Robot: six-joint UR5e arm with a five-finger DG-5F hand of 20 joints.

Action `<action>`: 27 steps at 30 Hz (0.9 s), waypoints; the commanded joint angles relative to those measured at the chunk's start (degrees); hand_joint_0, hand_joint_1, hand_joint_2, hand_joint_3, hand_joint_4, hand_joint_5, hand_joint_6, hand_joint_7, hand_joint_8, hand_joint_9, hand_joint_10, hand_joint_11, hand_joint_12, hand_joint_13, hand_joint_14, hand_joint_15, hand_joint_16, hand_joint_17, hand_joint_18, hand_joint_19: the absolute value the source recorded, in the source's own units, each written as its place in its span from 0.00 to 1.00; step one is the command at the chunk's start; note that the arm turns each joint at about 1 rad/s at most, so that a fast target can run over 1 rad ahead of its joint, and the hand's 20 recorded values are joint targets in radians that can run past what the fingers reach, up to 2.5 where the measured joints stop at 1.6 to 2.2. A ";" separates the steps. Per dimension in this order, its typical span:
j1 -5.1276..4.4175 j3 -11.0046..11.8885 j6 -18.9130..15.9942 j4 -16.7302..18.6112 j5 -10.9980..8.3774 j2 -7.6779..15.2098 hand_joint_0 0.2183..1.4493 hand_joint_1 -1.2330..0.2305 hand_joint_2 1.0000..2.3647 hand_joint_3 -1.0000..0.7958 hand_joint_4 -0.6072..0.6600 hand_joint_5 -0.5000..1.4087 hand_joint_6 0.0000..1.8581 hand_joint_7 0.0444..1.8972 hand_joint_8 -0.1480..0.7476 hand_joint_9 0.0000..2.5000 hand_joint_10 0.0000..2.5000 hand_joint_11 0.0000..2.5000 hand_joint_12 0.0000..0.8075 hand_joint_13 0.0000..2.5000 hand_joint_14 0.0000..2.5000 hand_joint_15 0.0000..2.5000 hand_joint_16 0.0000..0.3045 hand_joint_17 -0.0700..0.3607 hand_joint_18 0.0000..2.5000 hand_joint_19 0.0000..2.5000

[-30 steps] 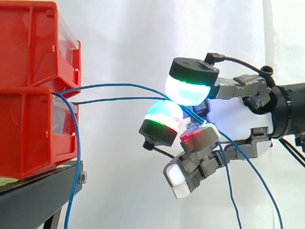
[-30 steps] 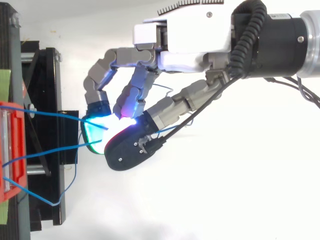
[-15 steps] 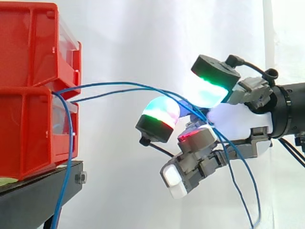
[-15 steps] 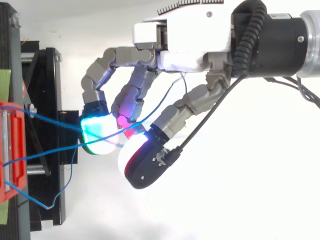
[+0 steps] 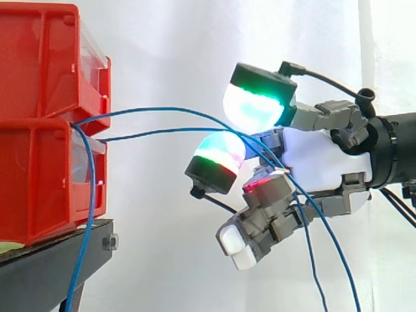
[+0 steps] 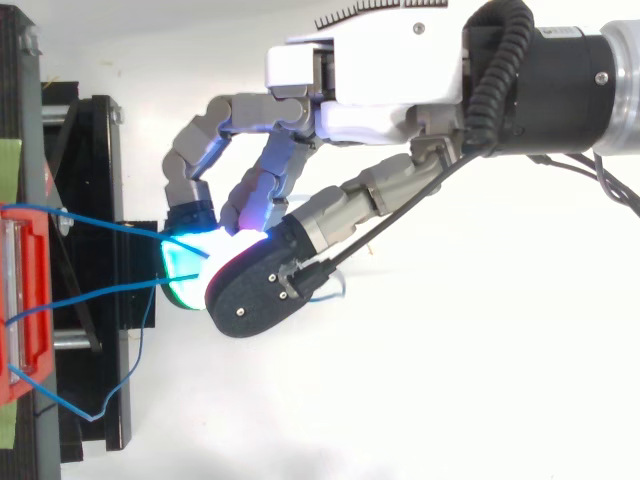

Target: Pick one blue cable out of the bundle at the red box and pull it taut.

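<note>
The hand (image 6: 380, 90) covers the blue cables (image 5: 156, 133) where they reach it, their far ends leave the side view's bottom edge, and the left edge cuts the red bins (image 5: 39, 175).

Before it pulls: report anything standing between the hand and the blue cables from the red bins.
Nothing visible does. Two blue cables run clear from the red bins into the hand, whose fingers curl round them.
</note>
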State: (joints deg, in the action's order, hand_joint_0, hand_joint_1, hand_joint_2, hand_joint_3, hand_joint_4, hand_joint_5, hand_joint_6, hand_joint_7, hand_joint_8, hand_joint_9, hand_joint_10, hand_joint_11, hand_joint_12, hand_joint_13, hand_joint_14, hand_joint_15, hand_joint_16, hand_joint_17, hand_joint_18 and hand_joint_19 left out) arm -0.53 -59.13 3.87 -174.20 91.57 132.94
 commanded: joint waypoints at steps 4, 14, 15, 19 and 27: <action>0.00 -0.02 0.00 -0.09 0.10 0.04 0.30 0.31 0.01 0.43 0.55 0.21 0.48 0.50 0.62 0.48 0.00 0.46 0.51 0.32 0.00 0.16 0.19 0.47 0.25 0.14; -0.09 -0.02 0.00 0.00 0.01 0.04 0.36 0.18 0.00 0.29 0.56 0.20 0.49 0.49 0.58 0.47 0.00 0.47 0.48 0.31 0.01 0.16 0.18 0.44 0.25 0.13; -0.09 -0.02 0.00 -0.09 0.01 0.04 0.33 0.19 0.00 0.28 0.57 0.20 0.49 0.49 0.58 0.47 0.00 0.47 0.48 0.31 0.01 0.16 0.18 0.44 0.25 0.13; -0.09 -0.02 0.00 0.00 0.01 0.04 0.22 0.30 0.00 0.28 0.56 0.21 0.48 0.49 0.62 0.49 0.00 0.47 0.51 0.32 0.00 0.16 0.19 0.47 0.26 0.14; -0.09 -0.02 0.00 0.00 0.01 -0.05 0.28 0.43 0.01 0.34 0.53 0.21 0.48 0.51 0.60 0.50 0.00 0.47 0.51 0.32 0.00 0.17 0.18 0.45 0.23 0.16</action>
State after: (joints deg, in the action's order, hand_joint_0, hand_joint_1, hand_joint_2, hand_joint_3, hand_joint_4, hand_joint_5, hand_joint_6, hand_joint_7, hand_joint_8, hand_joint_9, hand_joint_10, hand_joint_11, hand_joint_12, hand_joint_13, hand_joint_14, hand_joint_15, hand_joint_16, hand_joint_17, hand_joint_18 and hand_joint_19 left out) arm -0.61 -59.15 3.87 -174.22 91.55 132.95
